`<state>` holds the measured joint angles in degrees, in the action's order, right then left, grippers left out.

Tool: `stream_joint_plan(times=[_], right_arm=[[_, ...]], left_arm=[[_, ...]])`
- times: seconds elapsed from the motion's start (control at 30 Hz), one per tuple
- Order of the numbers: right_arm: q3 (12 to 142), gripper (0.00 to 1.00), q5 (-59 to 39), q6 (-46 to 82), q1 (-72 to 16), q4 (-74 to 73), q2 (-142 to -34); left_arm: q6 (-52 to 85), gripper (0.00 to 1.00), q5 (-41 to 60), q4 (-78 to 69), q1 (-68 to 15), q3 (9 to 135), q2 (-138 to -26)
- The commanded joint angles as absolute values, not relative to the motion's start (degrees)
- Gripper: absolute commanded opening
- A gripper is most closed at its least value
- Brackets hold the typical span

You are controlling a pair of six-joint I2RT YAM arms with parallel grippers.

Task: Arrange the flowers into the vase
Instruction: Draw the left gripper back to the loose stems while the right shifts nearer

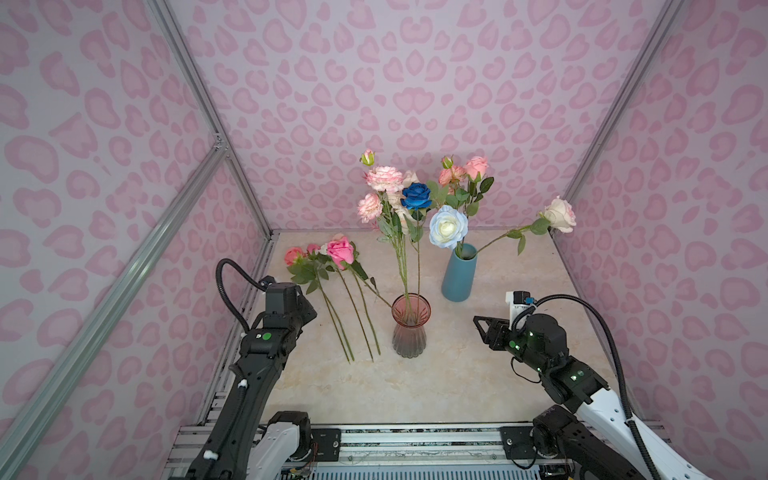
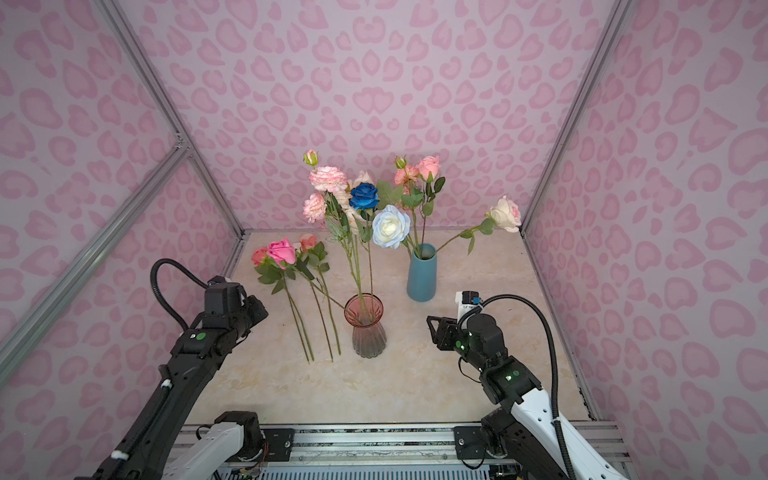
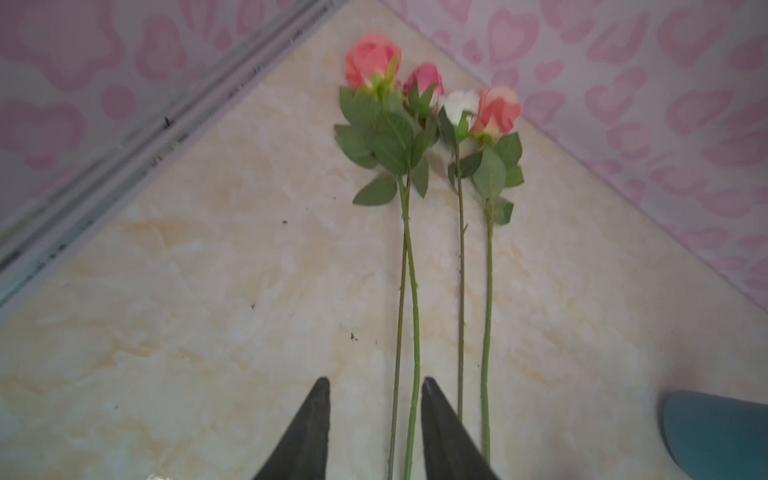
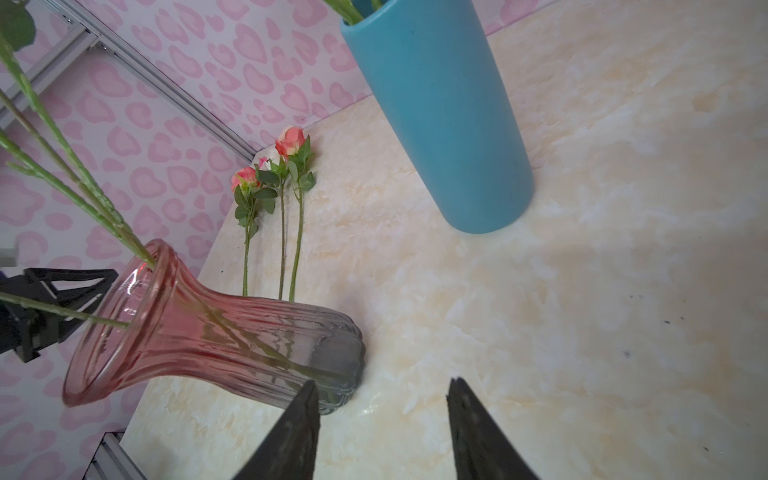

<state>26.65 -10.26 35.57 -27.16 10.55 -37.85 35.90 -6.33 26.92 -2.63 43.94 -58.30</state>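
Left gripper (image 3: 376,384) spread, hanging over the stems of four flowers (image 3: 390,141) lying flat on the table (image 3: 208,270), left of the glass vase (image 1: 409,328). Contact unclear, view blurred. Right gripper (image 4: 382,384) spread, empty, beside that vase. Other blooms (image 1: 417,196) stand in it and the blue vase (image 1: 457,276).

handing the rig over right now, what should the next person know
Left tool: open, empty; two stems of the loose roses show between its jaws.
Right tool: open, empty, beside the pink glass vase.
Flowers: four loose roses lie on the table; the rest stand in the pink glass vase and the blue vase.
Done: most stems are in vases.
Left: the four on the table.
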Motion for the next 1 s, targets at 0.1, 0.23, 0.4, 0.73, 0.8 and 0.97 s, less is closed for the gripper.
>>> stream_joint_plan(times=[0.1,0.23,0.4,0.73,0.8,0.97], right_arm=[[24.8,0.53,-13.6,35.2,-27.2,8.8,-38.8],[24.4,0.64,-23.8,34.3,-27.0,6.8,-41.8],[22.6,0.65,-33.3,36.4,-27.5,0.2,-48.8],[23.3,0.63,-25.4,34.3,-27.6,2.6,-46.3],[23.0,0.63,-25.1,34.1,-27.6,2.7,-46.2],[22.7,0.63,-25.3,34.6,-27.6,1.9,-47.0]], left_arm=[[38.5,0.40,3.9,15.0,-1.9,46.7,-77.0],[37.9,0.40,5.4,12.7,-2.1,49.7,-85.8],[37.9,0.38,6.9,10.6,-3.5,52.1,-91.3],[38.3,0.29,1.4,11.3,-5.7,53.8,-95.3],[37.9,0.29,0.0,12.1,-6.6,54.1,-94.5],[37.1,0.30,-0.9,14.0,-7.4,54.5,-92.3]])
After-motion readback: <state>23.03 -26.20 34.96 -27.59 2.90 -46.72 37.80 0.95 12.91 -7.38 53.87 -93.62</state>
